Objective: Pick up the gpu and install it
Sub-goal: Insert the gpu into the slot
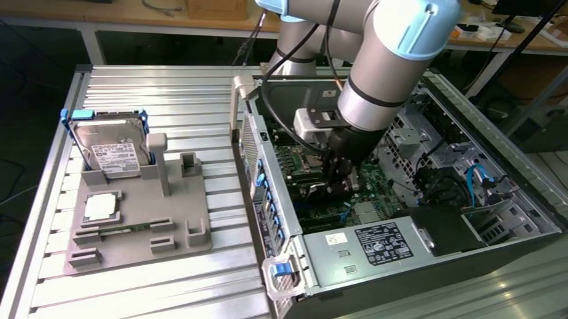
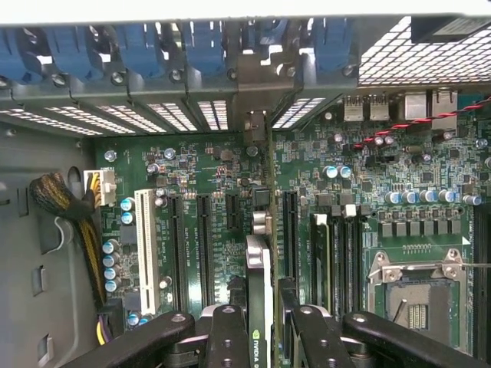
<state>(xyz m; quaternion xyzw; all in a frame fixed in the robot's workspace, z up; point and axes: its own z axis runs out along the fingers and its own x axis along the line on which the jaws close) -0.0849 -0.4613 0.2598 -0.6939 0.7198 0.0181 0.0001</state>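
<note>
- Pick-up looks done: gripper (image 2: 261, 326) has its jaws closed narrow on the gpu (image 2: 258, 268), one of the fingers (image 2: 228, 331) on each side of the card.
- gpu is seen edge-on in wrist view, upright, long axis running toward the rear bracket openings (image 2: 184, 115).
- Exterior view: gripper (image 1: 342, 178) is deep inside the open PC case (image 1: 390, 242), low over the motherboard (image 2: 207, 176).
- Card sits among the black expansion slots (image 2: 205, 245), w/ the white slot (image 2: 143, 241) further off to one side.
- Can't tell if the edge connector is in a slot or just above it; install not confirmed, jaws not released.
- Gray holder (image 1: 133, 251) outside the case carries the hard drive (image 1: 111, 149) and memory stick (image 1: 124, 230).
</note>
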